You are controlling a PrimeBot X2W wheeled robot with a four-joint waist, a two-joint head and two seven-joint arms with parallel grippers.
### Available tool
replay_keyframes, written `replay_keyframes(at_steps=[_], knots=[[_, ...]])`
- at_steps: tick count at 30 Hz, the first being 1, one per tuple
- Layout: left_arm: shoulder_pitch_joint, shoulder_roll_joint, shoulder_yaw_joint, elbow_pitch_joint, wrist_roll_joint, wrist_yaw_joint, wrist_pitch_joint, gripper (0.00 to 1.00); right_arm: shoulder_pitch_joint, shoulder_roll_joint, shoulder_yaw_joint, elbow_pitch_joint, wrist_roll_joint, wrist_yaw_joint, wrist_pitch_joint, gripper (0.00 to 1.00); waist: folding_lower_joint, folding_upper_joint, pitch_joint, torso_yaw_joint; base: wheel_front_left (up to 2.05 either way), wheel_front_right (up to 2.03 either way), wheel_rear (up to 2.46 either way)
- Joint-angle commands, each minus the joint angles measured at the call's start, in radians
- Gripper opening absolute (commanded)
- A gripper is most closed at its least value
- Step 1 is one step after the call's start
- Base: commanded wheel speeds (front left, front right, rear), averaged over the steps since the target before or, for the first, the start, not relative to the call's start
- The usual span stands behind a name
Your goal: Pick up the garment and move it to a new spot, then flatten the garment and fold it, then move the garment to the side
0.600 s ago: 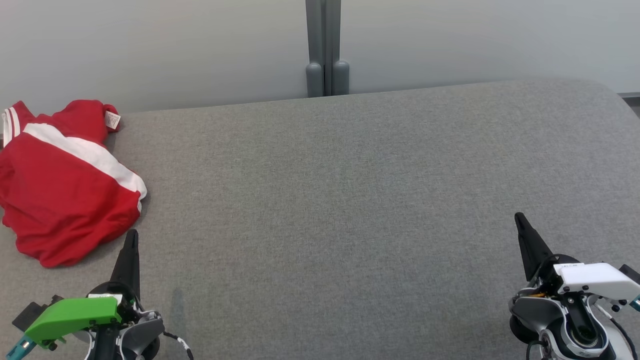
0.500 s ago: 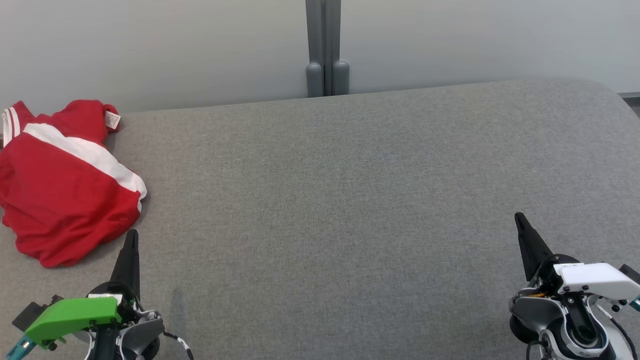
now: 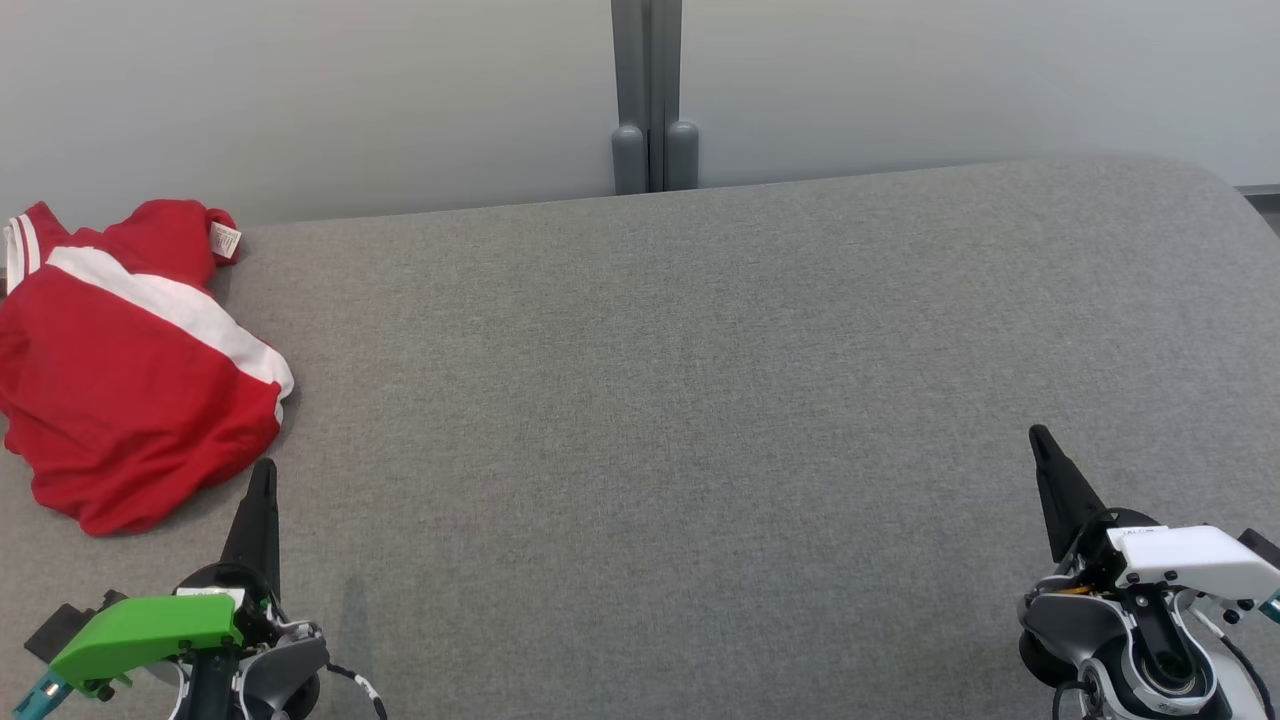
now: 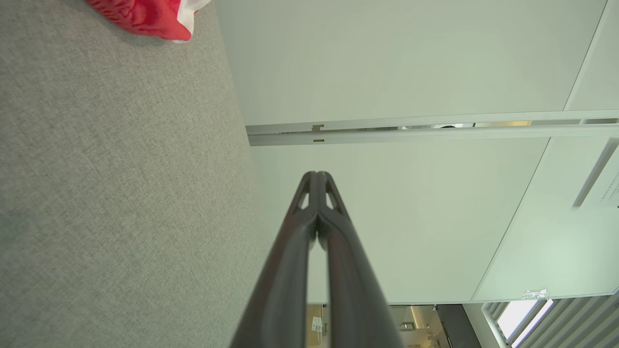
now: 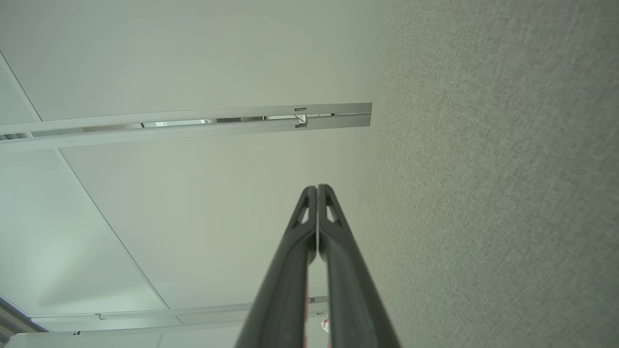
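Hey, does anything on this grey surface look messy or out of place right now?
Only the red garment: it lies bunched at the left edge of the surface, white stripe slanting, label turned out.

I see the red garment [image 3: 130, 370] with a white stripe lying crumpled at the far left of the grey table [image 3: 700, 400].

left gripper [image 3: 262, 472]: two long, dark, tapering fingers, slotted near the tips
left wrist cover [image 3: 140, 628]: bright green plastic, teal tab, black-and-white banded cable
right gripper [image 3: 1040, 438]: matching dark fingers
right wrist cover [image 3: 1190, 560]: white plastic over grey round joint, black cables
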Motion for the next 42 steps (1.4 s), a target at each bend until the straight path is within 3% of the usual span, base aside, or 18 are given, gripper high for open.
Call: replay_keyframes(at_steps=[1,42], knots=[[-0.012,0.002,0.001,-0.001,-0.002,-0.003,0.002,0.0,-0.007,-0.001,0.001,0.001,-0.004,0.0,0.001,0.0,0.0,0.0,0.0,0.0,0.0,0.0,0.0],[-0.012,0.002,0.001,-0.001,-0.002,-0.003,0.002,0.0,-0.007,-0.001,0.001,0.001,-0.004,0.0,0.001,0.0,0.0,0.0,0.0,0.0,0.0,0.0,0.0]])
